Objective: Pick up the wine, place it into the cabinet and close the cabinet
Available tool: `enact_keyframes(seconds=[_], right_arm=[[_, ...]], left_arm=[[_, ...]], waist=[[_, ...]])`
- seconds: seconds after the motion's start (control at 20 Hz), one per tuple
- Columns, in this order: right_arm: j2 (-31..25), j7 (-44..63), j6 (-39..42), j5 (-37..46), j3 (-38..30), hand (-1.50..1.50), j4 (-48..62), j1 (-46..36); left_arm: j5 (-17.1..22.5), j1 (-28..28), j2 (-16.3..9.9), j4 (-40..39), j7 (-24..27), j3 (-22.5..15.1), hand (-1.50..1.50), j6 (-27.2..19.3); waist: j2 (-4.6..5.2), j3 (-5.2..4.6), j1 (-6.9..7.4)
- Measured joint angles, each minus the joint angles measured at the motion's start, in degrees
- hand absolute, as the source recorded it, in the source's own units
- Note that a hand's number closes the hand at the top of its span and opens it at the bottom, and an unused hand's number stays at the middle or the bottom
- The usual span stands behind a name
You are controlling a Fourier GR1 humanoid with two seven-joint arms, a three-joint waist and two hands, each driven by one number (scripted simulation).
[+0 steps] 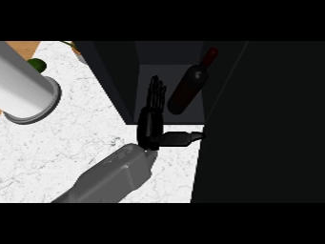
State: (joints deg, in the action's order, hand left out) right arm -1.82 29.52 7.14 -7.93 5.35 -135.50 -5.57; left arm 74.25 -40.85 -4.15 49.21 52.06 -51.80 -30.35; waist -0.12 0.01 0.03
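Wine bottle (190,82) inside dark cabinet (277,119), tilted, neck toward 1 o'clock. Hand (151,121) at its 8 o'clock, fingers straight, thumb out, apart from it.

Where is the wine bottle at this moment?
In the head view, the wine bottle is inside the dark cabinet, just right of the open hand's straight fingers.

One wine bottle (190,84), one cabinet (263,124)

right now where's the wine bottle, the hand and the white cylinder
wine bottle (187,90), head view, on its dark body.
hand (151,121), head view, on the palm, fingers straight.
white cylinder (14,86), head view, on its side wall.
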Motion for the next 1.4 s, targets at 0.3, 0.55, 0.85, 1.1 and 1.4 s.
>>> enact_keyframes(seconds=[0.3, 0.55, 0.85, 1.1, 1.4], right_arm=[[0.29, -1.68, 0.49, 1.68, 1.46, -1.5, -0.54, 2.31], [-0.85, -0.13, 0.14, 0.82, -0.95, -1.5, -1.3, 0.54], [-3.64, 0.7, 4.42, -2.78, -0.63, 1.5, -2.29, 2.02], [-5.82, -0.65, 9.47, -3.87, 1.12, 1.5, -1.93, 2.93], [-5.7, 1.74, 11.89, -5.12, 6.04, 1.5, -2.4, 4.68]], left_arm=[[-6.03, 5.93, -5.08, 11.9, -3.02, -1.06, -1.5, -0.43], [-10.11, 11.26, -11.91, 22.53, -6.14, -1.19, -1.5, 0.12], [-13.03, 17.62, -20.94, 34.98, -8.7, -1.27, -1.5, 3.32], [-14.46, 22.39, -27.52, 44.03, -10.7, 0.06, 1.5, 5.36], [-14.31, 30.51, -36.67, 51.05, -9.61, 3.47, 1.5, 11.15]], waist=[[-0.07, 0.0, 0.2], [-0.07, 0.02, 0.3], [-0.13, 0.04, 0.44], [-0.1, 0.03, 0.45], [-0.14, 0.0, 0.51]])
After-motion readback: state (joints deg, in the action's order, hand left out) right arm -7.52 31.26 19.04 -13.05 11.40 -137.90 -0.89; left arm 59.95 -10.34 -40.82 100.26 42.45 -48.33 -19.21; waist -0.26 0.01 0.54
